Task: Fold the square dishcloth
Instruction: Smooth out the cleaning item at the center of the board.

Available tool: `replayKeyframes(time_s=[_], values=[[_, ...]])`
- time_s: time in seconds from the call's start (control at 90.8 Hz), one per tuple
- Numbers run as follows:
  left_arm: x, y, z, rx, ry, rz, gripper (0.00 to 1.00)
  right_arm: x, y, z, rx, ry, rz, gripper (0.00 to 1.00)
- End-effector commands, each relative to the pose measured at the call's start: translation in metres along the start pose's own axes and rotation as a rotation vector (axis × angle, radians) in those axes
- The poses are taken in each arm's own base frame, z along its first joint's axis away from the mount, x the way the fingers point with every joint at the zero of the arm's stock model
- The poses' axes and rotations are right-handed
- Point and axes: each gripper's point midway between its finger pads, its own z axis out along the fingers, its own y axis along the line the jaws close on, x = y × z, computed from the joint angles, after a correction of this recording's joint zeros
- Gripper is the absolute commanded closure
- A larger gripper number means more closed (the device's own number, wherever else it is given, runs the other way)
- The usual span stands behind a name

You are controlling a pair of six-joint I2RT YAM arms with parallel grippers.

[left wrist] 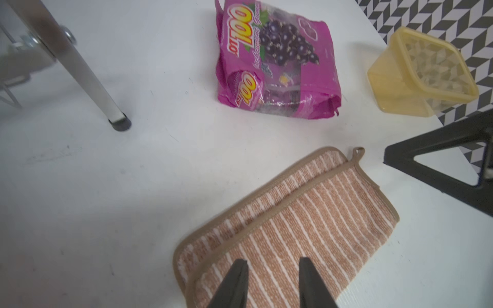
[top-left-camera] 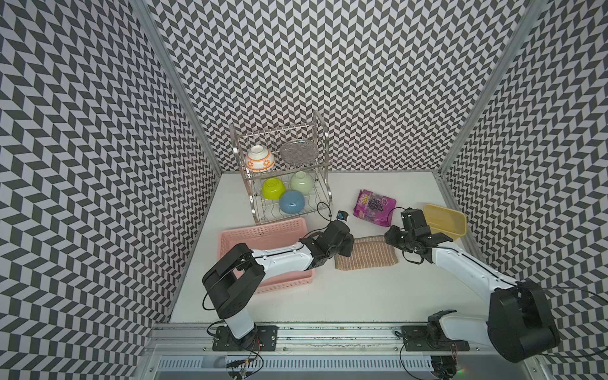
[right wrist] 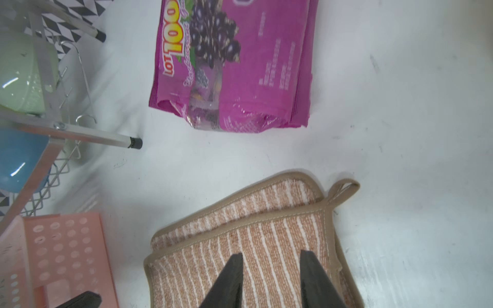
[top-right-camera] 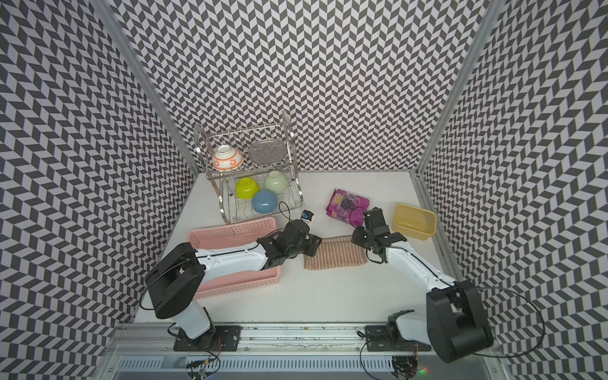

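Both top views: square dishcloth (top-left-camera: pixel 368 256) lay folded in half on table (top-left-camera: pixel 345 296), between left gripper (top-left-camera: pixel 346 246) and right gripper (top-left-camera: pixel 392 239). Its long axis ran gripper to gripper, each at one short end, equally near.
Left wrist: left gripper (left wrist: pixel 272 260) jaws apart over its short end, nothing clamped. Cloth stretched away, loop (left wrist: pixel 358 152) at the far corner.
Right wrist: right gripper (right wrist: pixel 270 253) jaws apart over the loop end, nothing clamped.
Next fold, my guess: short end to short end.

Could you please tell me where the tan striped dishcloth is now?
In both top views the dishcloth lies right of the pink plastic basket, in front of the purple sweets bag.
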Motion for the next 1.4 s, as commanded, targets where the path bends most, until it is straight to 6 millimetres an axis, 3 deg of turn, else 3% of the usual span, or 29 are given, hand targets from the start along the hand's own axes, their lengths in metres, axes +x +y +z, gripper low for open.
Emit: replayKeyframes(time_s=[0.0,0.286,0.584,0.903,1.179,1.388], values=[[0.007,0.017,0.007,-0.048,0.054,0.114,0.64,-0.021,-0.012,0.007,0.05,-0.056,0.02,0.61],[0.03,0.038,0.018,-0.016,0.143,0.188,0.64,-0.021,-0.027,0.026,0.044,-0.015,0.059,0.58],[0.053,0.052,0.037,-0.045,0.221,0.212,0.64,-0.024,-0.037,0.032,0.063,-0.014,0.079,0.57],[0.053,0.051,0.041,-0.041,0.229,0.216,0.68,-0.022,-0.041,0.04,0.067,0.001,0.086,0.57],[0.048,0.044,0.036,-0.01,0.216,0.208,0.82,-0.021,-0.044,0.053,0.083,0.01,0.099,0.57],[0.043,0.041,0.031,0.0,0.202,0.205,0.82,-0.02,-0.05,0.063,0.111,0.013,0.105,0.57]])
